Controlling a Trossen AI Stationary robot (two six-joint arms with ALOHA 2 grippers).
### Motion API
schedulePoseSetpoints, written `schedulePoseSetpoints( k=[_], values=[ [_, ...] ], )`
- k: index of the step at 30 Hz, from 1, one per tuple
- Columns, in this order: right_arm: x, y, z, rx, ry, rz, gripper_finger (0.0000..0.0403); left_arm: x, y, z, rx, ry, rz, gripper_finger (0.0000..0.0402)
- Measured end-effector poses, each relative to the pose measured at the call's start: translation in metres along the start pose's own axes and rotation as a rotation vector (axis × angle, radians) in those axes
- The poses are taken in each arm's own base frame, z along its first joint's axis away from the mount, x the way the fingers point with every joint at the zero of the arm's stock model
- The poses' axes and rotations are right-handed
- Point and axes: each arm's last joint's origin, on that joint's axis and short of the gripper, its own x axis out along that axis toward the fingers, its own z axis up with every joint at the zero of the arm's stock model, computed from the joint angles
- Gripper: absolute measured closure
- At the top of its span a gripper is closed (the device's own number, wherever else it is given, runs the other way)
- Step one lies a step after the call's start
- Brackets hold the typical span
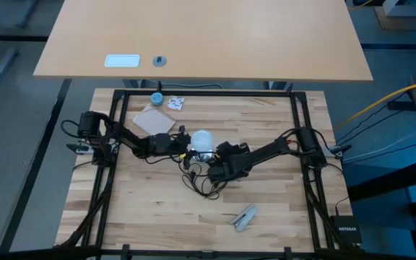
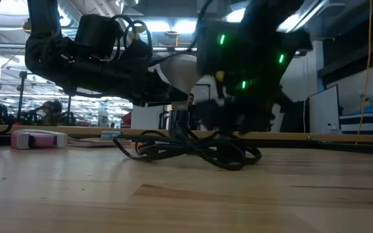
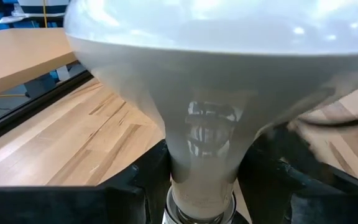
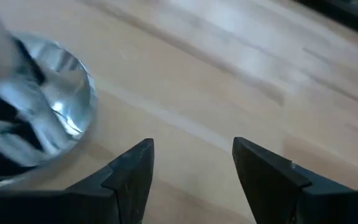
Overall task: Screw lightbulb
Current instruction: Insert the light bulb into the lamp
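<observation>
The frosted-white lightbulb [image 1: 202, 139] stands upright at the table's middle, globe up. Its narrow neck [image 2: 184, 98] points down at a dark socket [image 2: 179, 120] with a black cord [image 2: 199, 150] lying looped on the table. My left gripper [image 1: 185, 146] reaches in from the left and is shut on the bulb. My right gripper [image 4: 191, 168] is open and empty just right of the bulb, low over the wood. A shiny silver disc [image 4: 42, 124] shows beside it in the right wrist view. My left gripper pinches the bulb's tapering neck [image 3: 197, 155] between its two fingers [image 3: 146, 175], just above the grey screw base [image 3: 201, 208]. The fingers come in level from the table's left side. The bulb stays upright, globe above the fingers, with its base down at the socket.
A small blue cap [image 1: 156, 97], a white packet [image 1: 176, 103] and a brown card [image 1: 154, 121] lie at the far left. A grey object [image 1: 244, 217] lies at the near right. The cord [image 1: 202, 182] trails toward the near side. Bare wood lies to the near left.
</observation>
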Motion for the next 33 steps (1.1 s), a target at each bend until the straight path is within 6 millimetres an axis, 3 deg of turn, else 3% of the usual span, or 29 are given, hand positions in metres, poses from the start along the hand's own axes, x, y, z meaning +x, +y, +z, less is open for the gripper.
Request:
schedulePoseSetpoints(
  k=[6,10,17,33],
  values=[
    [-0.045,-0.003,0.013,0.062,-0.009,0.149,0.0178,0.0,0.002,0.0,-0.002,0.0,0.0,0.0245],
    [-0.054,0.007,0.01,0.082,0.088,0.276,0.0178,0.0,0.002,0.0,-0.002,0.0,0.0,0.0245],
    [-0.038,0.037,-0.006,0.069,0.138,0.433,0.0178,0.0,0.002,0.0,-0.002,0.0,0.0,0.0245],
    [-0.008,0.034,-0.022,0.041,0.209,0.289,0.0178,0.0,0.002,0.0,-0.002,0.001,0.003,0.0245]
  ],
)
